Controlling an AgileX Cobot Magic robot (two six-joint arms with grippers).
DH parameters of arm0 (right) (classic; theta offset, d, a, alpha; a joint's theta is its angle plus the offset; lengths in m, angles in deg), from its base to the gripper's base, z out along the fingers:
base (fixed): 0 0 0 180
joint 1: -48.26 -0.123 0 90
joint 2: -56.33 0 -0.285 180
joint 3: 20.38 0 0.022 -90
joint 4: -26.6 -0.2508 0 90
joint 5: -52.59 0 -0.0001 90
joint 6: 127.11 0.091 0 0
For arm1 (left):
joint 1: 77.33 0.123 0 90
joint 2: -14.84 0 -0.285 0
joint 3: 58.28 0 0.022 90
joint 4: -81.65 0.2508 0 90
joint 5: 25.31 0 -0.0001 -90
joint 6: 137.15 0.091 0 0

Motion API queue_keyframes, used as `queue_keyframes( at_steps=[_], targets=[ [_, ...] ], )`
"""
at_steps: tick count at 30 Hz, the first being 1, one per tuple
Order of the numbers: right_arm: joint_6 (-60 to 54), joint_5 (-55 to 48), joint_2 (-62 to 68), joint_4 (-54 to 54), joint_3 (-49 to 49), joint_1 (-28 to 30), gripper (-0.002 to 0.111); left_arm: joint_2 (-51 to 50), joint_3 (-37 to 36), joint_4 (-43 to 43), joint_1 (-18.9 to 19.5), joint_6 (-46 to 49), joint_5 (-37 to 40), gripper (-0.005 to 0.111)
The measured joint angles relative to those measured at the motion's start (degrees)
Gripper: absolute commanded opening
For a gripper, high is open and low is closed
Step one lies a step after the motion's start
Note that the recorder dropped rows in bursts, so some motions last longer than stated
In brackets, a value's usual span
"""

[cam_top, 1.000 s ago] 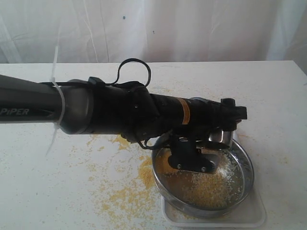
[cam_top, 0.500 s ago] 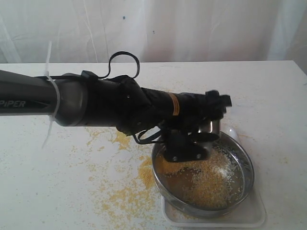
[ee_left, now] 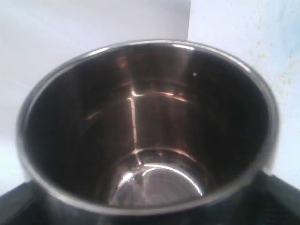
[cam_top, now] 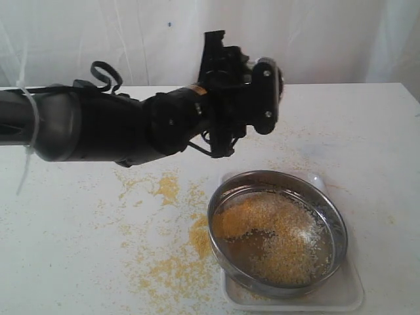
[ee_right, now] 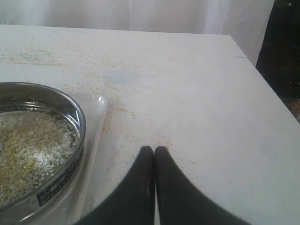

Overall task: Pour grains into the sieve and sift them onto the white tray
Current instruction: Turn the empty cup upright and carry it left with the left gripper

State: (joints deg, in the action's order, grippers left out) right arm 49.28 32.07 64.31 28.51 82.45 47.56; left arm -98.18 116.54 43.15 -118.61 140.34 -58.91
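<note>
The left gripper [cam_top: 261,88] hung raised over the white tabletop [cam_top: 79,230], its black fingers [ee_left: 280,201] spread wide and clamped on a small shiny steel cup [ee_left: 140,140]. The right gripper [ee_right: 153,152] had its dark fingers pressed together on nothing, near the shallow white rectangular plastic tray [cam_top: 344,295]. On that tray sat the wide round steel mesh sieve [cam_top: 212,226], holding the yellow and whitish grains [cam_top: 275,243]. Scattered yellow meal [cam_top: 170,262] lay on the tabletop beside it.
</note>
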Motion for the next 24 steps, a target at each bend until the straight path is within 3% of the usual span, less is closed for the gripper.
queue_keyframes(
  at_steps=[4, 7, 11, 13, 18, 24],
  targets=[
    [0.0, 0.0, 0.0, 0.0, 0.0, 0.0, 0.000, 1.6, -6.8, 0.2, 3.9, -14.8, -0.3, 0.000],
    [0.0, 0.0, 0.0, 0.0, 0.0, 0.0, 0.000, 2.0, -13.0, 6.0, 9.1, -36.7, -2.6, 0.000],
    [0.0, 0.0, 0.0, 0.0, 0.0, 0.0, 0.000, 2.0, -22.7, 24.1, 17.8, -67.7, -10.2, 0.000],
    [0.0, 0.0, 0.0, 0.0, 0.0, 0.0, 0.000, 2.0, -26.3, 32.9, 21.4, -77.2, -16.1, 0.000],
    [0.0, 0.0, 0.0, 0.0, 0.0, 0.0, 0.000, 2.0, -30.9, 48.5, 27.2, -85.7, -24.6, 0.000],
    [0.0, 0.0, 0.0, 0.0, 0.0, 0.0, 0.000, -2.8, -31.0, 50.4, 28.5, -86.4, -29.9, 0.000]
  ],
)
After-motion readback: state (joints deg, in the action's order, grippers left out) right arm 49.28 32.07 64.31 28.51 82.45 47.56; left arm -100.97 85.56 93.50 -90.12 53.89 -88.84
